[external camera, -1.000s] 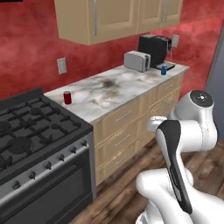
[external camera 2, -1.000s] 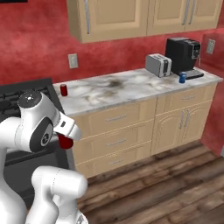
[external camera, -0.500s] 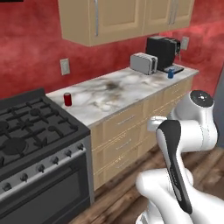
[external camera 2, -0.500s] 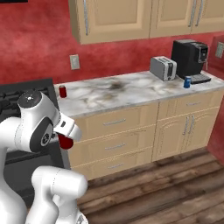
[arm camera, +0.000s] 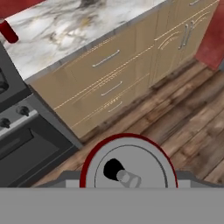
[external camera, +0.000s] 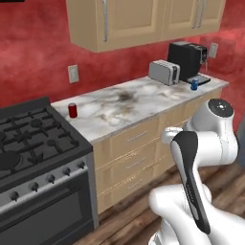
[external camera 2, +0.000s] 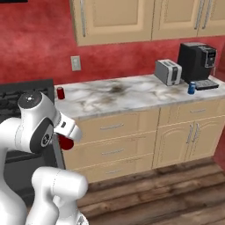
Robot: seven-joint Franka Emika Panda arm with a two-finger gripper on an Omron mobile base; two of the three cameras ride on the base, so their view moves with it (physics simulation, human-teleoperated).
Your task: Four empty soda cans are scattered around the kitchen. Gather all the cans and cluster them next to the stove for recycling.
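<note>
My gripper (external camera 2: 67, 138) hangs low in front of the base, shut on a red soda can (arm camera: 127, 168) whose silver top and pull tab face the hand camera; in the right base view that can (external camera 2: 66, 143) peeks out red under the wrist. A second red can (external camera: 72, 110) (external camera 2: 60, 92) (arm camera: 8, 31) stands upright on the marble counter, close to the stove's right edge. A blue can (external camera: 194, 85) (external camera 2: 191, 88) stands at the counter's far end by the coffee machine. The black stove (external camera: 33, 139) (external camera 2: 13, 94) (arm camera: 8, 100) lies left of the counter.
A silver toaster (external camera: 163, 72) (external camera 2: 168, 71) and a black coffee machine (external camera: 187, 59) (external camera 2: 197, 60) stand at the back of the marble counter (external camera: 129, 103). Wooden drawers and cabinet doors (external camera 2: 132, 140) run below it, wall cabinets above. Wood floor (arm camera: 175, 113) lies between me and the cabinets.
The counter's far end has slid slightly right and down in both base views, so the camera moved with the base. The arm keeps its pose, and the can stays in the gripper.
</note>
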